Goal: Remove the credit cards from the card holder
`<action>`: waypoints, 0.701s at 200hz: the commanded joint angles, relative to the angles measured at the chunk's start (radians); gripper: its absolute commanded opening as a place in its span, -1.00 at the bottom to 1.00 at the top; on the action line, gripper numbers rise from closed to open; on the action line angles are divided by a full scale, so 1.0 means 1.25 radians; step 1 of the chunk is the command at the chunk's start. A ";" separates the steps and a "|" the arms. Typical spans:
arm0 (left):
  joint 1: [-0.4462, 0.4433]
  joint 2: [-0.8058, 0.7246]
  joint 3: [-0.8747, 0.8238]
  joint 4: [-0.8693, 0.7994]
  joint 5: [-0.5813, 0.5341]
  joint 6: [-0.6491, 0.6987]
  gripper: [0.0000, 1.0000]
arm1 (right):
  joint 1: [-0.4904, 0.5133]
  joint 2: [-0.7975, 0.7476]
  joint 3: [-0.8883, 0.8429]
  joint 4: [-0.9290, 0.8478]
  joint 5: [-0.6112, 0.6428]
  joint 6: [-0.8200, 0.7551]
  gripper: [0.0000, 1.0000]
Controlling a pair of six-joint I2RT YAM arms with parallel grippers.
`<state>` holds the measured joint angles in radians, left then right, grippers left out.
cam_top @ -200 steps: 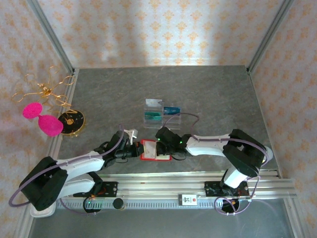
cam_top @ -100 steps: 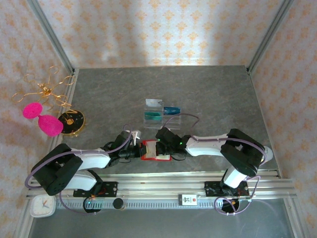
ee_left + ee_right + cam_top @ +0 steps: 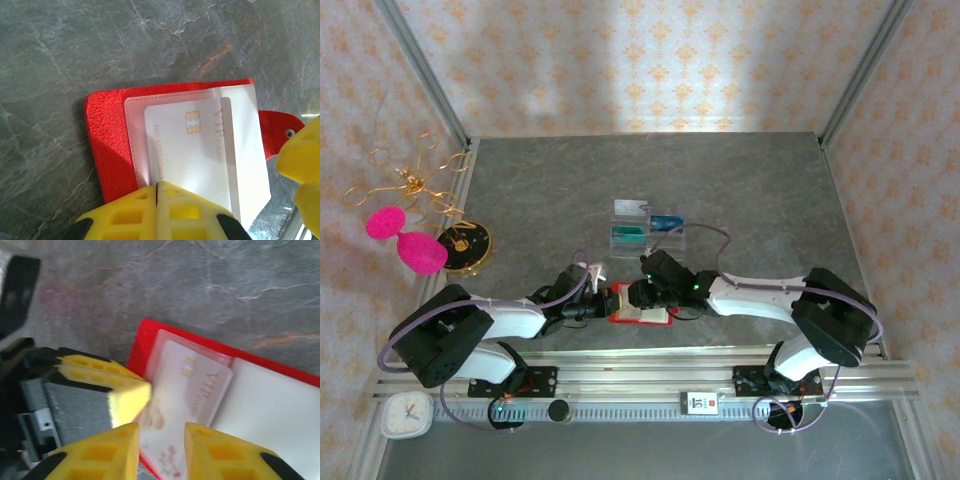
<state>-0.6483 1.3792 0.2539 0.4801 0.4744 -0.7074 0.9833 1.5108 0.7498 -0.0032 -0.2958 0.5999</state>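
**Open red folding card holder** (image 3: 107,145) lying flat on the grey marbled tabletop (image 3: 100,45), near its front edge and between the two hands. A clear plastic sleeve (image 3: 134,140) rests on its inner face, and in the sleeve is a whitish plastic card (image 3: 185,155) with a gold chip and "VIP CARD" lettering.

**Left hand** (image 3: 156,200): yellow fingers pressed together with no gap, their tips at the sleeve's near edge. Whether they pinch it cannot be told.

**Right hand** (image 3: 161,432): fingers slightly parted and gripping nothing, poised above the card's near edge, close beside the left hand's tips.

**Clear slotted tray** (image 3: 645,228): farther back on the tabletop and well apart from the holder. It carries a teal card (image 3: 628,237) and a dark blue card (image 3: 667,221).
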 commanded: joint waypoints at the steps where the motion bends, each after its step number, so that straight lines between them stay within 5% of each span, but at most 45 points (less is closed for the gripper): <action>1: -0.014 0.024 -0.019 -0.038 0.018 -0.002 -1.00 | -0.027 0.030 -0.022 0.052 -0.070 0.051 -0.54; 140: -0.013 0.017 -0.028 -0.025 0.023 -0.005 -1.00 | -0.064 0.047 -0.076 0.092 -0.069 0.094 -0.72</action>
<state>-0.6483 1.3880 0.2470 0.5060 0.4847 -0.7090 0.9085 1.5620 0.6632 0.0959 -0.3908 0.6998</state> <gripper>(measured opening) 0.048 0.137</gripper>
